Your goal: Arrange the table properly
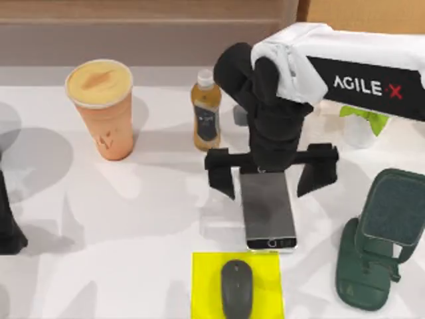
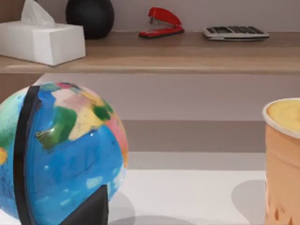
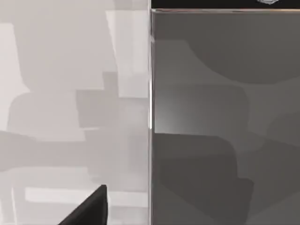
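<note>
Top view: my right gripper hangs over the far end of the phone, fingers spread wide on either side of it, pinching nothing. The phone lies flat mid-table, just behind the yellow pad with the mouse. Cup and bottle stand behind; green stand at right. My left arm is parked at the left edge.

Left wrist view: globe, cup; I cannot tell the left fingers' state.

Right wrist view: phone close below on white table
</note>
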Action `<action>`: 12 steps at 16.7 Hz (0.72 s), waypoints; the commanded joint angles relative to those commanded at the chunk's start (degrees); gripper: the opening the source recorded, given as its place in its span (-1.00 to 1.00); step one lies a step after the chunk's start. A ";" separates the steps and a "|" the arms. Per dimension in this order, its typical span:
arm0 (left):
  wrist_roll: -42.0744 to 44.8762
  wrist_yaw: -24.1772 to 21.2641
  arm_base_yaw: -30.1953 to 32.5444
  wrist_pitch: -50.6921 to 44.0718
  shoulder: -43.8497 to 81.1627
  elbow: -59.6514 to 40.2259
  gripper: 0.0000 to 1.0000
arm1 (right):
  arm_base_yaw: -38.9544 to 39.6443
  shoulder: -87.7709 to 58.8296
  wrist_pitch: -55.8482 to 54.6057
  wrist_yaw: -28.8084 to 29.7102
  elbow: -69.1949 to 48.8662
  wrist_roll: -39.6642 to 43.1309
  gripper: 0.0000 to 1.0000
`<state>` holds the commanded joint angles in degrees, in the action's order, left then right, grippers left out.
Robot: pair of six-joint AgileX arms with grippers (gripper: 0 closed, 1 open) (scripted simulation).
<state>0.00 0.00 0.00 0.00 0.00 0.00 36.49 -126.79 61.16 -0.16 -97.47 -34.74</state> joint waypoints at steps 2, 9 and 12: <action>0.00 0.00 0.00 0.00 0.00 0.00 1.00 | 0.01 -1.07 -3.46 0.01 2.40 -0.01 1.00; 0.00 0.00 0.00 0.00 0.00 0.00 1.00 | 0.02 -2.14 -6.90 0.02 4.77 -0.03 1.00; 0.00 0.00 0.00 0.00 0.00 0.00 1.00 | 0.02 -2.14 -6.90 0.02 4.77 -0.03 0.55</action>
<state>0.00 0.00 0.00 0.00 0.00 0.00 36.52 -128.93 54.25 -0.14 -92.70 -34.77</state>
